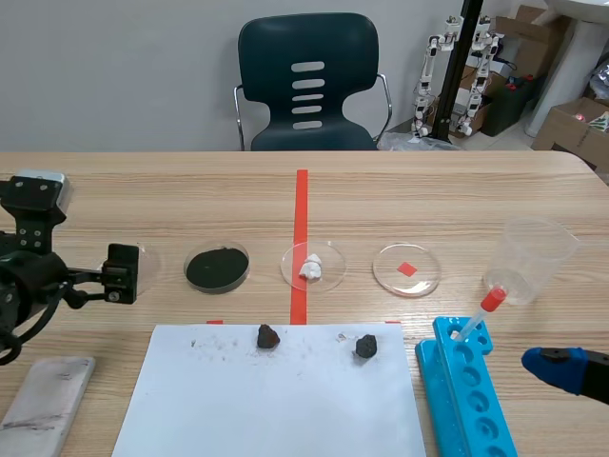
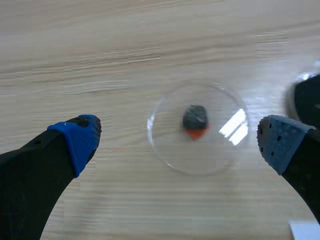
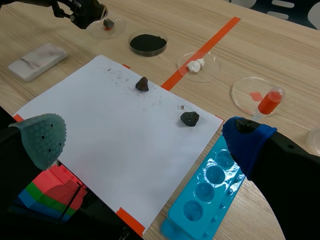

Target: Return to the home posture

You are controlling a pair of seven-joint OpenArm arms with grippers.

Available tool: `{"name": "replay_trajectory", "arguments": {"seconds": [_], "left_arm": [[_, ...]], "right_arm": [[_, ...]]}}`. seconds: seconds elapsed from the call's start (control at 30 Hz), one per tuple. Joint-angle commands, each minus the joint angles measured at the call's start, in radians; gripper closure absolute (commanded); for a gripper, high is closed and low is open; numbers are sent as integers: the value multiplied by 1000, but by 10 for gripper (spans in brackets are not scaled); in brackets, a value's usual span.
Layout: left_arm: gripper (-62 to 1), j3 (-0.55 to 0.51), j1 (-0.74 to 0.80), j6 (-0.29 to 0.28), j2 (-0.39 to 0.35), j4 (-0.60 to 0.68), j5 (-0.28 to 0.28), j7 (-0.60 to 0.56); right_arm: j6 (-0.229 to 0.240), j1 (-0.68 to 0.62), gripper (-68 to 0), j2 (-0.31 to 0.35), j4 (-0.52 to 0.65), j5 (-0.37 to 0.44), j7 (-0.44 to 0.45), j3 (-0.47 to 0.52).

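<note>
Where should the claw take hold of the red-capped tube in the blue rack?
Grip the red-capped tube just under its cap, coming from above along its tilt: it leans out of the end hole of the blue rack, so only its upper part shows.

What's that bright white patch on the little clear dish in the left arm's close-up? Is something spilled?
Left wrist view: only glare on the clear dish, beside the dark lump. Right wrist view: the same dish, seen from afar, shows the lump and no white patch.
</note>
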Motion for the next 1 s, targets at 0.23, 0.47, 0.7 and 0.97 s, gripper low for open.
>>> {"name": "replay_trajectory", "arguments": {"seconds": [0.23, 0.47, 0.7, 0.97], "left_arm": [[-623, -2, 438, -64, -75, 422, -6, -158], [-623, -2, 741, -69, -74, 661, 19, -302], [-623, -2, 930, -68, -74, 769, 62, -408], [-623, -2, 1009, -67, -74, 784, 81, -465]], "right_arm": [[1, 0, -679, 0, 24, 8, 15, 3], [1, 0, -679, 0, 24, 8, 15, 3], [1, 0, -679, 0, 24, 8, 15, 3], [1, 0, -679, 0, 24, 8, 15, 3]]}}
